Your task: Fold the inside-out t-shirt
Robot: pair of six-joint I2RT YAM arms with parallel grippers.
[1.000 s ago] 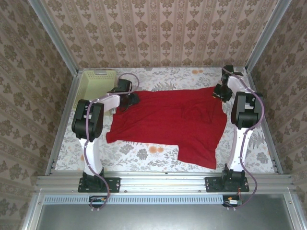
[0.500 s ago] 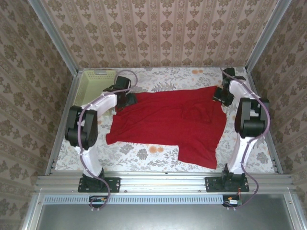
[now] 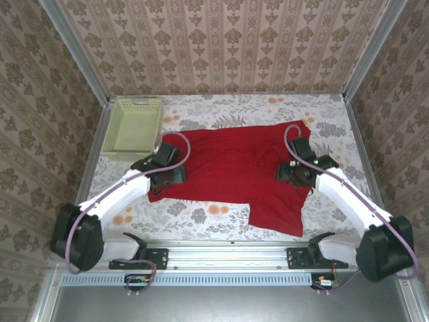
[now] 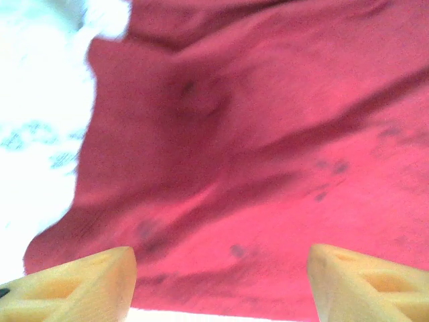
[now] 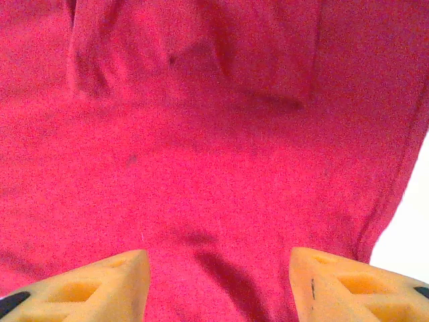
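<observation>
T-shirt [image 3: 234,164] lies spread on the tabletop [image 3: 201,216], long axis left to right. The left jaws hover over its near-left corner and the right jaws over its right side. All 2 gape apart, holding nothing, each equally near.

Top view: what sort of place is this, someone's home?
Probably a robot test booth dressed to look homely: patterned wallpaper panels set in bare metal framing, a floral-covered table, and a red t-shirt spread out for handling.
</observation>
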